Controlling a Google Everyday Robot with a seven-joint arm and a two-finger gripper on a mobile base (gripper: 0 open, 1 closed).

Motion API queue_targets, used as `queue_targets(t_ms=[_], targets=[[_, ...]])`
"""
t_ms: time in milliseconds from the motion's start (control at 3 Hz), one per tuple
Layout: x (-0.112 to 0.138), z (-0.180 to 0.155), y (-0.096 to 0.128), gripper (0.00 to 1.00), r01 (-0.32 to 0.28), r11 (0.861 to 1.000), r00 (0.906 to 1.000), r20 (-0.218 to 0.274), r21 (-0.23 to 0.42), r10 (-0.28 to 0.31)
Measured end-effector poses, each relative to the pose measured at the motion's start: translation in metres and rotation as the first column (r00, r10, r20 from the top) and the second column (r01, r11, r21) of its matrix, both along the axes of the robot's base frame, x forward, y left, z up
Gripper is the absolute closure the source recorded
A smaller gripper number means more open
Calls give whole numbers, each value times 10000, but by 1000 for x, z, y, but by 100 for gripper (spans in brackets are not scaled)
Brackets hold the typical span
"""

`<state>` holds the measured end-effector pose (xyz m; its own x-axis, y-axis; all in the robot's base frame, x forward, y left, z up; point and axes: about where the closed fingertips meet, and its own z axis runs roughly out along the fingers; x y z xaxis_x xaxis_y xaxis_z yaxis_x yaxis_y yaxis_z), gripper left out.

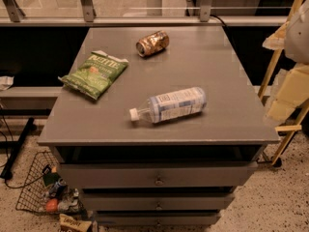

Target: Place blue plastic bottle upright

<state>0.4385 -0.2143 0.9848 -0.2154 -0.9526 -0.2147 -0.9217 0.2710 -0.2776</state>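
The blue plastic bottle lies on its side near the front middle of the grey table. It is clear, with a pale blue-and-white label, and its white cap points left. My gripper shows as pale yellowish parts at the right edge of the camera view, beyond the table's right side. It is well apart from the bottle and holds nothing that I can see.
A crushed gold-brown can lies at the back middle. A green chip bag lies flat at the left. Drawers sit below the tabletop. A wire basket with items stands on the floor at the left.
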Motion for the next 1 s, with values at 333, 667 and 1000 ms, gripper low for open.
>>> queue_targets(t_ms=[333,667,1000], targets=[[0,0,0,0,-3,10000,10000,3,-1,3],[11,1,21,0,-818,9959,9965,142,-390,824],[26,-14,68,0,-2823,9502,9593,-268,-1317,2813]])
